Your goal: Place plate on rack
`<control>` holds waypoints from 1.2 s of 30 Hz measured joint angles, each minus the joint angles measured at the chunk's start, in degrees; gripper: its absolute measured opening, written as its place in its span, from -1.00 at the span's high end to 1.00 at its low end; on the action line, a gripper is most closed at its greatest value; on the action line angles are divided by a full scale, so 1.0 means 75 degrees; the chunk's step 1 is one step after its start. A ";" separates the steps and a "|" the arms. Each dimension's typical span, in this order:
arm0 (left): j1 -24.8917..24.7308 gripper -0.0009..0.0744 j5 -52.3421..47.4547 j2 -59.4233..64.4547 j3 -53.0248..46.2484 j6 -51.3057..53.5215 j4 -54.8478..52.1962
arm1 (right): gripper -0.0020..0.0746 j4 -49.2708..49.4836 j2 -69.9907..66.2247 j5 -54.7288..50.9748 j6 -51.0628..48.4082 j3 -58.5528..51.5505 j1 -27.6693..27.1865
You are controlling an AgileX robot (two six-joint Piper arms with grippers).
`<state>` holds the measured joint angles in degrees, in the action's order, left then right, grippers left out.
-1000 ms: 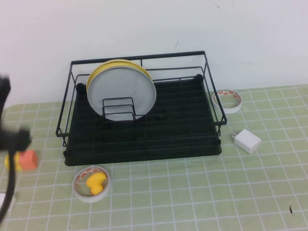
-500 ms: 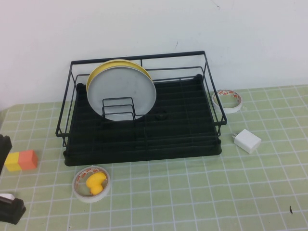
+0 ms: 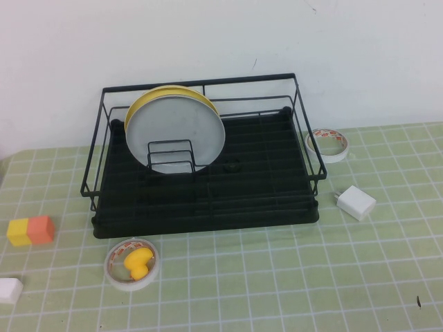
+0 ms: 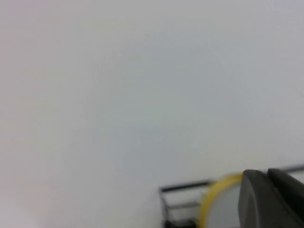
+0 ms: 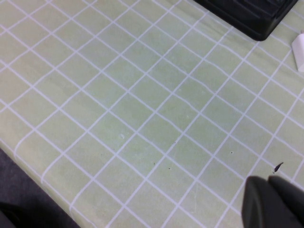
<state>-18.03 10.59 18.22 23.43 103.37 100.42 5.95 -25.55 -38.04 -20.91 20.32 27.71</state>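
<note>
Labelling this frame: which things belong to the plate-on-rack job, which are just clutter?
Job:
grey plate, standing upright among the dividers
black rack
left gripper, raised, facing the wall
right gripper, above bare table

Clutter:
yellow plate behind the grey one
two tape rolls
white charger
yellow-orange block
white object

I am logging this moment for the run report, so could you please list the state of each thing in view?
plate: upright in the rack, in front of the yellow plate.
yellow plate: upright behind it.
rack: flat on the table.
tape roll: lying flat, right of the rack.
white charger: lying on the table.
left pincer: raised, facing the wall.
right pincer: above bare table.
</note>
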 joint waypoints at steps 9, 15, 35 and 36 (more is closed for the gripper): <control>0.1015 0.98 0.0292 -0.1635 -0.0028 0.0524 0.0000 | 0.95 0.0000 0.0000 0.0000 0.0000 0.0000 0.0000; 0.1015 0.98 0.0258 -0.1794 -0.0293 0.1176 0.0000 | 0.95 0.0000 0.0000 -0.0011 0.0000 0.0000 0.0000; 0.1979 0.98 -0.2657 -0.2414 -0.2575 -1.3836 -1.2363 | 0.95 0.0000 0.0000 -0.0011 0.0000 0.0000 0.0000; 0.1997 0.98 -0.2933 -0.2466 -0.2766 -1.4264 -1.2564 | 0.95 0.0000 0.0000 -0.0011 0.0000 0.0000 0.0000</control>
<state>-3.06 -11.41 -0.28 2.69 -3.61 6.19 5.95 -25.55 -38.12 -20.91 20.32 27.71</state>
